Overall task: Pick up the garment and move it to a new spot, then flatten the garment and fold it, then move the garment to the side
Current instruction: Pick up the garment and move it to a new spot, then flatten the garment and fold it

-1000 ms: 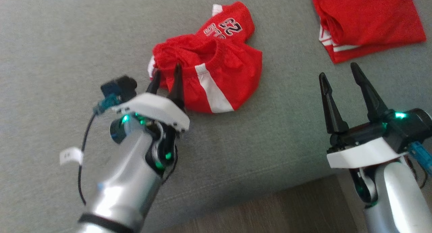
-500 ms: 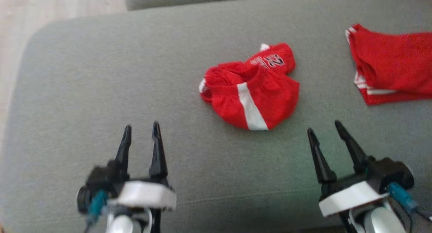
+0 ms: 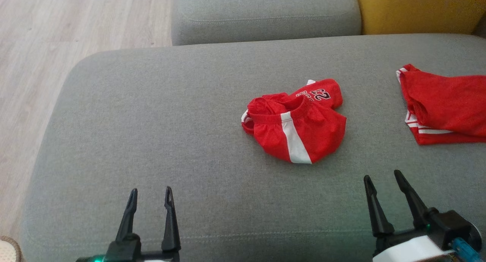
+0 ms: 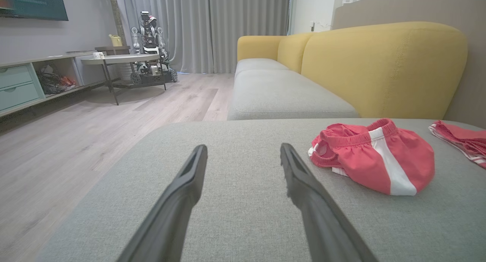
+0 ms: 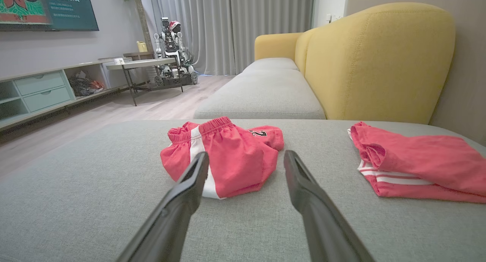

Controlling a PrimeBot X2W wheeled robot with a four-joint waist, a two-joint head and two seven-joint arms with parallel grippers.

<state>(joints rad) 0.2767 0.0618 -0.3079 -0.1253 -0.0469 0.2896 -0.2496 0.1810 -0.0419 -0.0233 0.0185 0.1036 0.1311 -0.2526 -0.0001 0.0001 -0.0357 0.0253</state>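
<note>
garment point(image 3: 294, 127): red shorts with 1 white side stripe, left as a crumpled heap right of centre on the grey seat cushion point(image 3: 152, 148). The waistband is bunched and the number print is turned to the far side. Not flattened, not folded. A 2nd red garment point(image 3: 444, 106) lies at the cushion's right edge, well apart from it.

Changed in the last 1 s:
- The left gripper point(image 3: 150, 189) was at the heap's left edge by the waistband. It has been pulled back to the lower left, well apart from the fabric, jaws wide, nothing held.
- The right gripper point(image 3: 381, 174) is parked at the lower right, jaws wide, empty, on the near side of the heap and clear of it. In the right wrist view the heap is framed just beyond its 2 fingers.
- The head camera has been raised: the yellow backrest point(image 3: 417, 7) and wooden floor point(image 3: 57, 45) are now in frame. The heap's shift in the picture is therefore put down to the camera. Its shape looks unchanged.

Read: the garment is taken as released at its new spot, so step 1 is judged done and flattening is next. Both arms look reset for a fresh approach. 2 separate pinches at the waistband ends would probably be needed to spread it. Risk: in a heap this bunched, 2 layers could be caught together, so the shorts would be lifted still folded over.
</note>
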